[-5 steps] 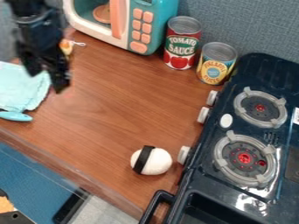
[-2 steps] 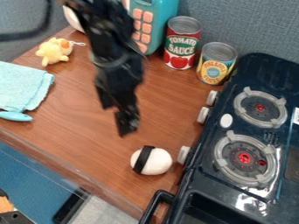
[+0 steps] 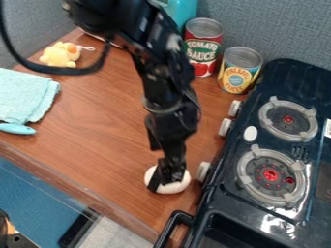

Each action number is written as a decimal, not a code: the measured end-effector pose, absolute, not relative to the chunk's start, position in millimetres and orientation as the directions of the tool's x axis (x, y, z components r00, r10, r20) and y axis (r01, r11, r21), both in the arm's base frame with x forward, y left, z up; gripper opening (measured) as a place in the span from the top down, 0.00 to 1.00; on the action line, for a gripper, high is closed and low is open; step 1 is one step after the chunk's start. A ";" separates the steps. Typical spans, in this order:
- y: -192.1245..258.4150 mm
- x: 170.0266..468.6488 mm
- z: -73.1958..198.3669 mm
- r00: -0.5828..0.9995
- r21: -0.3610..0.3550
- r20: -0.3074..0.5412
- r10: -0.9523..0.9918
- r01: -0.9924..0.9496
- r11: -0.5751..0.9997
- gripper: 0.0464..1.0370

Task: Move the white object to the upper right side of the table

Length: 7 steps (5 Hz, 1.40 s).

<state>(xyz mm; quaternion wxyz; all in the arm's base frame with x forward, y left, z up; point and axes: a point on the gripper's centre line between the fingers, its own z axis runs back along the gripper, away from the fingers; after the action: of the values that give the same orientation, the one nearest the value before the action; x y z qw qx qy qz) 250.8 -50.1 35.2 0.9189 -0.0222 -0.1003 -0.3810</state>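
The white object (image 3: 171, 188), at lower centre, sits right at the jaws' lower end; their opening, and any grip, I cannot tell.

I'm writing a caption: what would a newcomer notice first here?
Probably the black robot arm slanting down from the top edge, its gripper over the white rounded object with a black band. Next, the dark blue toy stove at right, its two grey-ringed burners glowing red at their centres.
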 end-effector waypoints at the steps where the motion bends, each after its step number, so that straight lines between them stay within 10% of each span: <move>1: -57.3 253.9 18.2 0.649 -0.004 0.174 -0.741 0.753 0.658 0.04; 2: -55.7 252.0 10.1 0.641 -0.015 0.145 -0.753 0.763 0.646 0.07; 4: -42.1 250.8 14.3 0.669 0.002 0.113 -0.734 0.739 0.674 0.47; 7: -12.2 295.8 76.4 0.694 0.120 0.169 -0.700 0.690 0.714 0.47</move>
<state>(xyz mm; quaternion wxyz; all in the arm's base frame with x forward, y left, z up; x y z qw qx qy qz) 295.8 -12.2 76.4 0.9200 0.0236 -0.1018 -0.3777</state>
